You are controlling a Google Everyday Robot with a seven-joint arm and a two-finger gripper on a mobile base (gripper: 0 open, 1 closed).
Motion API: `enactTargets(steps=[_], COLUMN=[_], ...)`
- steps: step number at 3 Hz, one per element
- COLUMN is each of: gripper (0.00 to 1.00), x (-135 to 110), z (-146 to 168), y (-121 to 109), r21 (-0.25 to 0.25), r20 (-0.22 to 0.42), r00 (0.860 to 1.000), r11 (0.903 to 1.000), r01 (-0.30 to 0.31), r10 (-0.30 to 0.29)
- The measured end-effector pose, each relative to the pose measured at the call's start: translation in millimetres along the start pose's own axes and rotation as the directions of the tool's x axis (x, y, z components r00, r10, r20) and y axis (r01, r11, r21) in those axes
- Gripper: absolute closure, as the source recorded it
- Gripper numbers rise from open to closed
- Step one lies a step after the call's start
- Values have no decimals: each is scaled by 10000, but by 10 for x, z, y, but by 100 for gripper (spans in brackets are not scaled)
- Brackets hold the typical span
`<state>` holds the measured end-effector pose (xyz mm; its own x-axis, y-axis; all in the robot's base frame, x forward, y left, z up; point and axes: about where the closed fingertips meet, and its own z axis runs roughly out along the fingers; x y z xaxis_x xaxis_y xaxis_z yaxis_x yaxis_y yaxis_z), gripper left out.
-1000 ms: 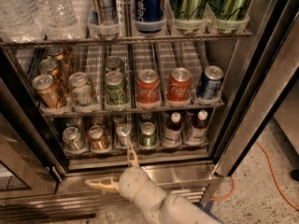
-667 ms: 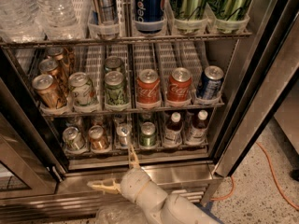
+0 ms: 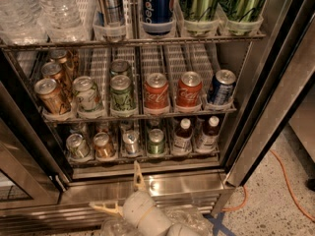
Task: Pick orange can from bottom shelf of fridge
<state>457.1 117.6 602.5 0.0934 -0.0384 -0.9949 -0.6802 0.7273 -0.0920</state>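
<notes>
Orange can (image 3: 104,145) stands upright in the second lane from the left on the bottom shelf (image 3: 147,158) of the fridge (image 3: 189,183), between two silver cans. Gripper (image 3: 114,184) is outside, low in front of the steel sill, fingers spread wide apart and holding nothing. The can sits above the gripper and slightly left of its upper finger, not touching.

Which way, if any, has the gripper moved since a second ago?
Yes, slightly. The open gripper has slipped down and back from the bottom shelf; its upper fingertip now sits just below the shelf's front edge, over the fridge sill.
</notes>
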Motion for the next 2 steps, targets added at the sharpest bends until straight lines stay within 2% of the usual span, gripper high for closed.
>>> enactTargets(steps=[1,2], gripper=[0,0], x=[43,146], z=[17,90], y=[62,31], r21=[-40,-173], r20=[-276,-410], r00=[9993,9991], r11=[9997,9998], r01=[247,72], r10=[-248,-79])
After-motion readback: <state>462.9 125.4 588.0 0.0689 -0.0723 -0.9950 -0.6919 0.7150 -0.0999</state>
